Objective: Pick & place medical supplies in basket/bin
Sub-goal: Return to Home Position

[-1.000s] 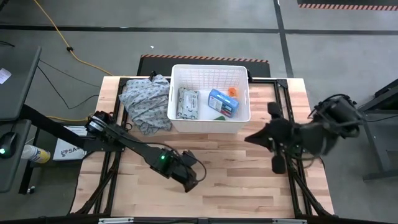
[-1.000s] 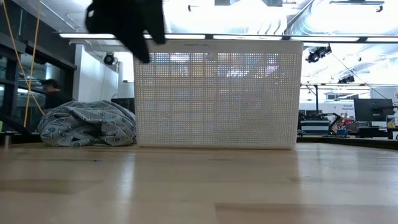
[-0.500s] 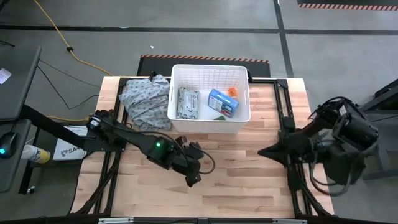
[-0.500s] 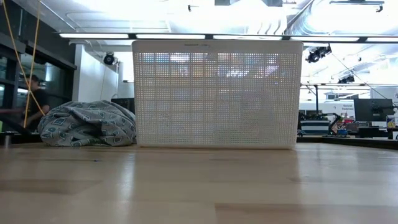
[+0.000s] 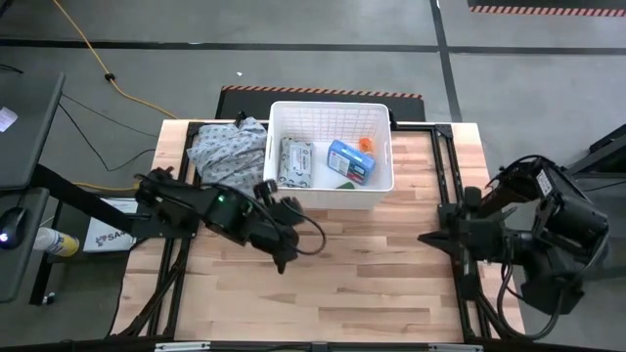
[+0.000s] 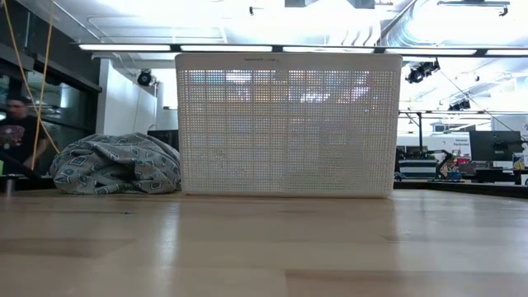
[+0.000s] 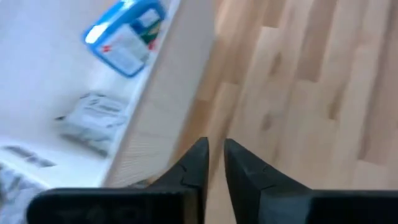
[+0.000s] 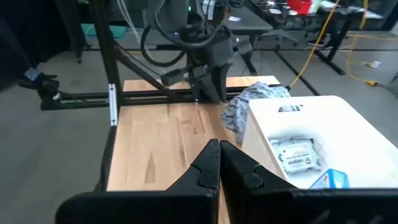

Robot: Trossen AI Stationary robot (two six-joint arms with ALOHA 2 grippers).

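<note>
Left gripper (image 5: 282, 262), lower centre below the basket (image 5: 372, 198), fingers almost together, holding nothing; right gripper (image 5: 424, 238), right side, clenched, empty

Bright ceiling strip lights (image 6: 132, 47) glare behind the basket (image 6: 289, 124), shining through its grid walls; the worktop (image 5: 372, 274) is evenly lit, with soft shadows.
</note>
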